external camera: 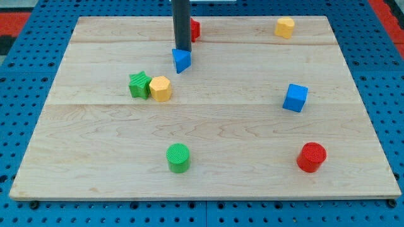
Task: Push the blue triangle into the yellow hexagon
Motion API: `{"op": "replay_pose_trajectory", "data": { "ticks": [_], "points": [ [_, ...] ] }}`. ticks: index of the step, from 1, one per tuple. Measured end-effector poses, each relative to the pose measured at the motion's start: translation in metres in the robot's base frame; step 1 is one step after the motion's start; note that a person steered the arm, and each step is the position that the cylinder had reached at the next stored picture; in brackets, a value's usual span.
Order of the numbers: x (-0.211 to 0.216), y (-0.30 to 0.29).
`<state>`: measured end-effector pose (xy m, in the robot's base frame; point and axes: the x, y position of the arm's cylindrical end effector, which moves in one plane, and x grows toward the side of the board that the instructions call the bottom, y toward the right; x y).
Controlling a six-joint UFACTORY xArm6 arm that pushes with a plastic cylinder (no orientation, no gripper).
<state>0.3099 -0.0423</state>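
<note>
The blue triangle point(182, 61) lies in the upper middle-left of the wooden board. My tip point(182, 50) rests right at its top edge, touching or nearly touching it. The yellow hexagon point(161, 88) sits a short way below and to the left of the triangle, touching a green star point(139, 84) on its left. The rod comes straight down from the view's top.
A red block point(195, 29) is partly hidden behind the rod at the top. A second yellow block point(285, 27) is at the top right. A blue cube point(295, 98) is at the right, a green cylinder point(178, 157) at bottom middle, a red cylinder point(311, 157) at bottom right.
</note>
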Motion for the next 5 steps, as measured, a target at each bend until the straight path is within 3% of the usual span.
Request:
{"op": "replay_pose_trajectory", "data": {
  "ticks": [2, 4, 5],
  "points": [
    [0.034, 0.000],
    [0.049, 0.065],
    [0.049, 0.021]
  ]
}}
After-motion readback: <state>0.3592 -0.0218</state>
